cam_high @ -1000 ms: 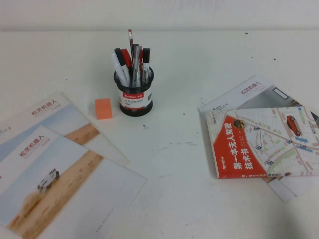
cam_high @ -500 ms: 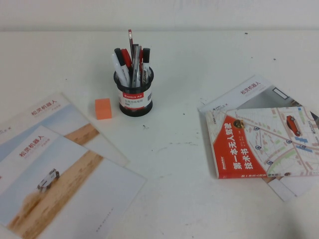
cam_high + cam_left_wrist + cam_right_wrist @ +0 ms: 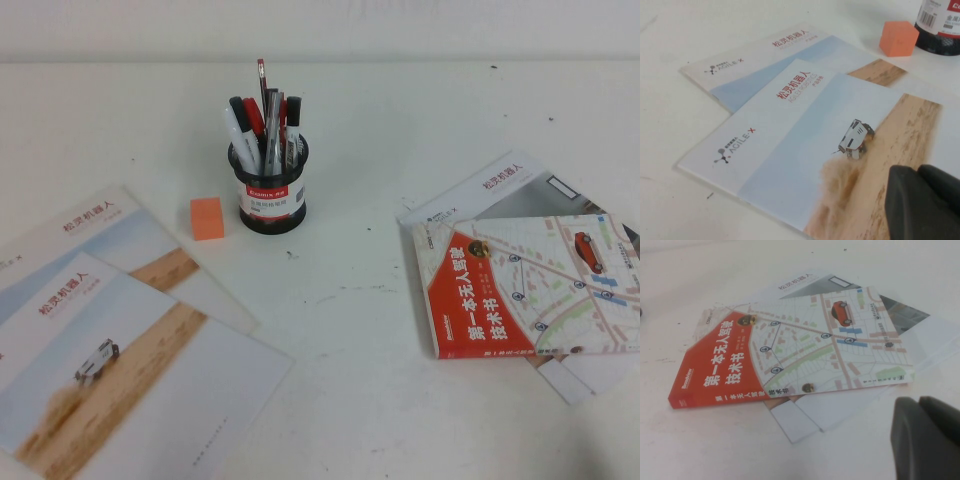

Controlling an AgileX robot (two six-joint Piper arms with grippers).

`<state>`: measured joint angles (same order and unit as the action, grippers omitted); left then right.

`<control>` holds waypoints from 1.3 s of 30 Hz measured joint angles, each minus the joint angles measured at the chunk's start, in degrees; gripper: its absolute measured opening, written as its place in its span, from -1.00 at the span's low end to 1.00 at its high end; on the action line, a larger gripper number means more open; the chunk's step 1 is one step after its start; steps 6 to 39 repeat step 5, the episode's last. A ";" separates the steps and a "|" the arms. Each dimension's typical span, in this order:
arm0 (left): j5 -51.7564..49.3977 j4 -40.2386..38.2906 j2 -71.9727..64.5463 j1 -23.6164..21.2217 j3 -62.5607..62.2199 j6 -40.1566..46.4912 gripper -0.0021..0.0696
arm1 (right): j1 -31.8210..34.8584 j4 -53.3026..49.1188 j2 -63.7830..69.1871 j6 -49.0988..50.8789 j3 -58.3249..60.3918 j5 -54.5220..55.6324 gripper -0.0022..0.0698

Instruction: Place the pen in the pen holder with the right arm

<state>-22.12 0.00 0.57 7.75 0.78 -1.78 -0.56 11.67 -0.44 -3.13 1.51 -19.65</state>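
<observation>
**Both pincers parked low, pen standing in the holder**

The right pincer [image 3: 927,437] shows only in its own wrist view, as a dark tip low over the surface [image 3: 350,330] just beside the orange-spined book [image 3: 790,347]; its tips are together, with nothing between them. The left pincer [image 3: 922,200] is likewise a dark edge over the nearer brochure [image 3: 805,150], also shut and empty. Neither arm appears in the high view.

The pen holder [image 3: 268,195] stands upright near the middle of the surface, with the orange eraser block [image 3: 207,217] just beside it. The silver-grey pen [image 3: 273,125] stands inside the holder among black, red and white capped markers, so the task looks done.

What could go wrong, as I judge it: the holder is crowded and top-heavy, so a sweep of the right arm past it could tip it and spill the pens. A careless lift of the right pincer could also drag the book or the loose sheet beneath it.

Readable writing: the brochures carry "AGILE·X" and "松灵机器人"; the book's orange panel reads "第一本无人驾驶技术书". The holder's white label has a red band and a barcode, its text too small to read.
</observation>
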 joint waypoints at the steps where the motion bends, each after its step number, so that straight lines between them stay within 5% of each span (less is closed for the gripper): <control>1: 0.00 0.00 0.00 0.00 0.00 0.00 -0.94 | 0.00 -0.09 0.00 0.00 0.00 0.00 -0.99; 39: 0.00 0.00 0.00 0.00 0.00 0.00 -0.94 | 0.00 -0.09 0.00 0.03 0.00 0.00 -0.99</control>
